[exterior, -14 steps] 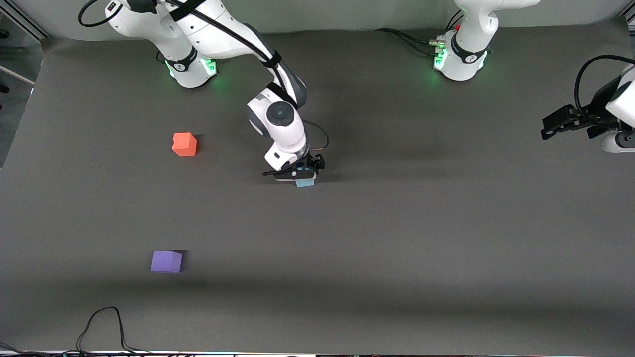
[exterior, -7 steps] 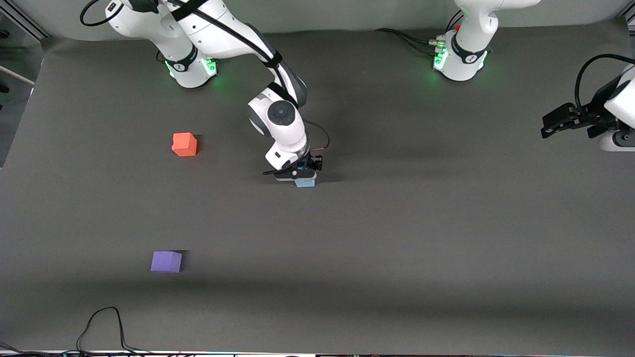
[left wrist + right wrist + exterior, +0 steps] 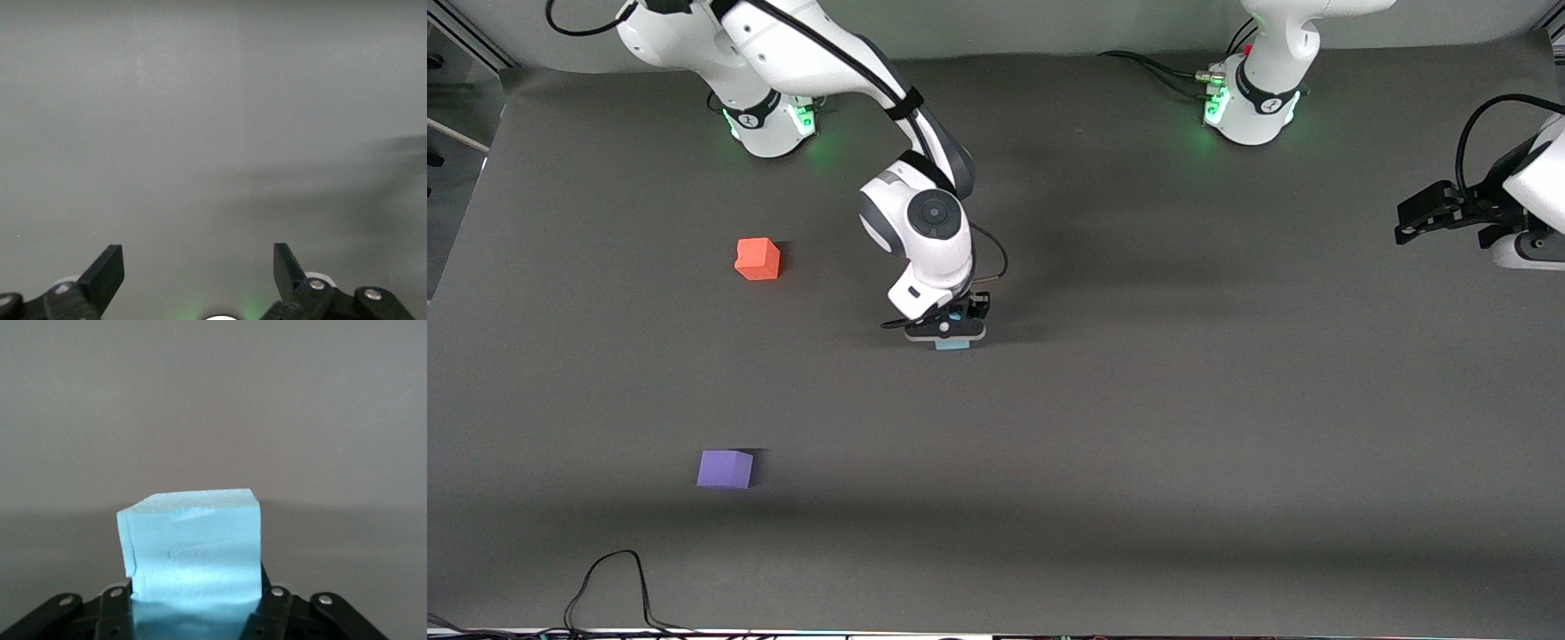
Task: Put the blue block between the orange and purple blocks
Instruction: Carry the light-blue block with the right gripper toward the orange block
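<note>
My right gripper (image 3: 951, 338) is shut on the light blue block (image 3: 952, 344), held over the middle of the dark table; the block fills the space between the fingers in the right wrist view (image 3: 190, 547). The orange block (image 3: 757, 259) sits toward the right arm's end of the table. The purple block (image 3: 725, 468) sits nearer to the front camera than the orange one, with bare mat between them. My left gripper (image 3: 1405, 227) is open and empty, waiting at the left arm's end; its fingertips (image 3: 107, 270) show over bare mat in the left wrist view.
A black cable (image 3: 609, 582) loops on the mat at the table's near edge, by the purple block. The two arm bases (image 3: 769, 124) stand along the table's back edge.
My right gripper has moved with the blue block a little toward the right arm's end of the table and toward the front camera. The left arm has barely moved.
</note>
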{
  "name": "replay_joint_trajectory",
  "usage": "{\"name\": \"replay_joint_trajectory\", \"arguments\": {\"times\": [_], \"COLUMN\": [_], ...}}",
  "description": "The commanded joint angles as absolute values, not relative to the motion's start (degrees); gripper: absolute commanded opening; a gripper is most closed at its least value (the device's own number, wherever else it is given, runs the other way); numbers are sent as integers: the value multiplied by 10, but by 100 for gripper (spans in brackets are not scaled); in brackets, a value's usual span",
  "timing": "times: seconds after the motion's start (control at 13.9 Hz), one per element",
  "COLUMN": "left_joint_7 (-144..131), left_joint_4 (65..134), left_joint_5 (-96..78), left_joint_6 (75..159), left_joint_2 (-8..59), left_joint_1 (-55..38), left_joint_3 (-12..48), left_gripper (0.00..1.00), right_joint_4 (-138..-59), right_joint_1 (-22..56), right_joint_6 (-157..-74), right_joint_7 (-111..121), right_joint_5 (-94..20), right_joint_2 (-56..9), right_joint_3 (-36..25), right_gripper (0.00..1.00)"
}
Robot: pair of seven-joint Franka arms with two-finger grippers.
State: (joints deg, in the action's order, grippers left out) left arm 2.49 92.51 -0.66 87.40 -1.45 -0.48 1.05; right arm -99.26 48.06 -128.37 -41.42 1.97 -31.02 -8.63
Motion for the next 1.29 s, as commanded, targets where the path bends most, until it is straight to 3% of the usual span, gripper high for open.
{"name": "replay_joint_trajectory", "arguments": {"times": [0.0, 0.43, 0.57, 0.86, 1.22], "left_joint_7": [35, 40, 40, 40, 40], "left_joint_4": [926, 925, 925, 924, 923], "left_joint_5": [2, 11, 11, 11, 11], "left_joint_6": [868, 872, 873, 875, 875], "left_joint_2": [-19, -20, -19, -19, -19], "left_joint_1": [1, -2, -2, -3, -3], "left_joint_3": [16, 17, 17, 18, 18], "left_gripper": [100, 100, 100, 100, 100], "right_joint_4": [-869, -649, -641, -796, -937], "right_joint_1": [461, 383, 353, 268, 265], "right_joint_6": [-1164, -964, -930, -911, -945], "right_joint_7": [-375, -286, -241, -70, 94], "right_joint_5": [-7, -80, -84, -84, -76], "right_joint_2": [-302, -308, -296, -163, -79], "right_joint_3": [-87, -83, -88, -118, -276], "right_gripper": [44, 44, 44, 44, 45]}}
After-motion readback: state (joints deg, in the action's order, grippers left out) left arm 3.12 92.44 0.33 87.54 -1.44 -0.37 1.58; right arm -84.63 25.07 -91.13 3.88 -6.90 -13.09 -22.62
